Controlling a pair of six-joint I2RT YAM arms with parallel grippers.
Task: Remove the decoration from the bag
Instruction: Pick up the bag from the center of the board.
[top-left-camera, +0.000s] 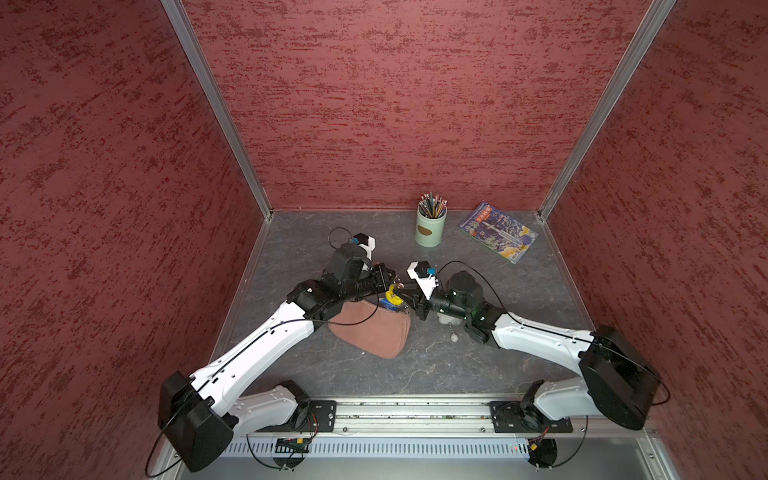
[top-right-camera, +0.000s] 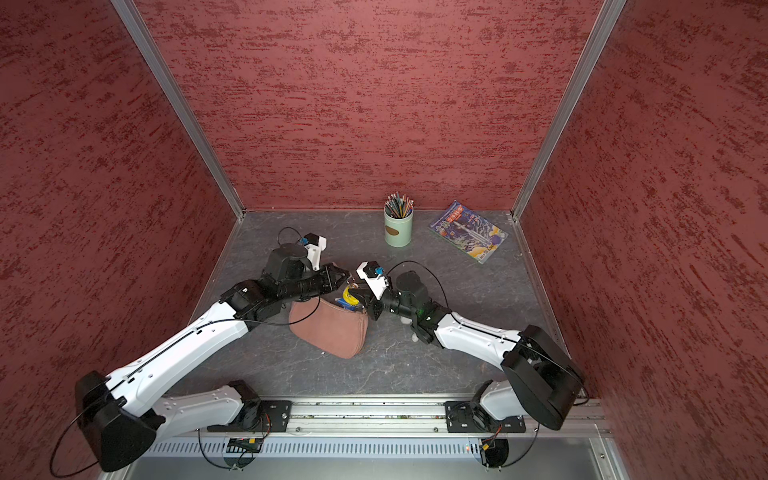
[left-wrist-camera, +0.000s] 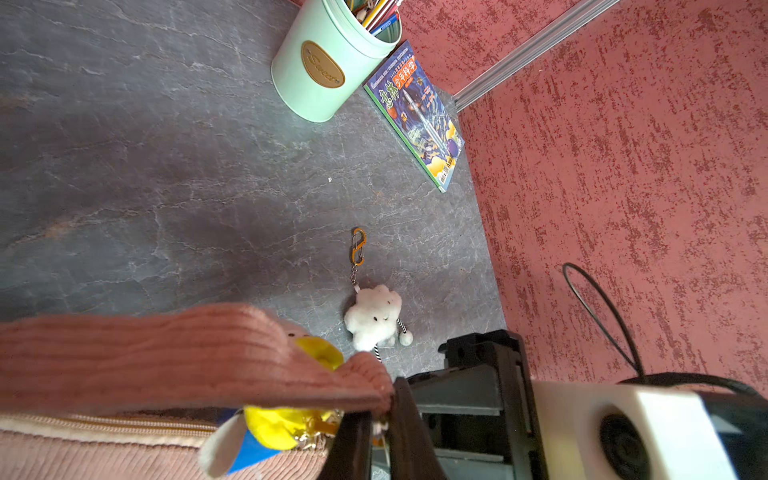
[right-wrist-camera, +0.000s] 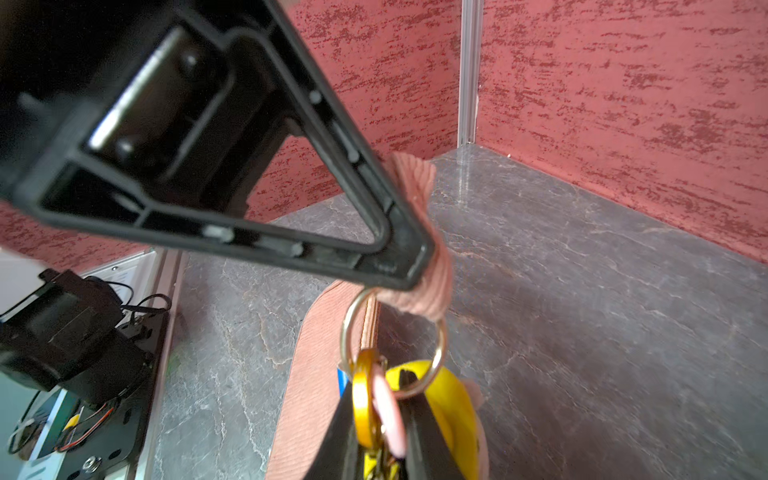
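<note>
Item: dusty-pink corduroy crescent bag (top-left-camera: 370, 332), lying on the grey tabletop (top-left-camera: 457, 365).
- Left gripper (top-left-camera: 388, 277), at the bag's far end: clamped on the pink strap (right-wrist-camera: 432, 291), apparently to steady the metal ring (right-wrist-camera: 440, 345).
- Right gripper (right-wrist-camera: 382, 440), beside that end: pinched on the gold clip (right-wrist-camera: 361, 399) of the yellow plush duck charm (right-wrist-camera: 453, 407), likely to unhook it.

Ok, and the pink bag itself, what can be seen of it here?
The bag is a dusty-pink crescent of ribbed, corduroy-like fabric with a zip along its top, lying on the grey tabletop between the arms. The left gripper pinches its strap right by a metal ring; a gold clip hooked on that ring, next to a yellow plush charm, sits in the closed right gripper.
</note>
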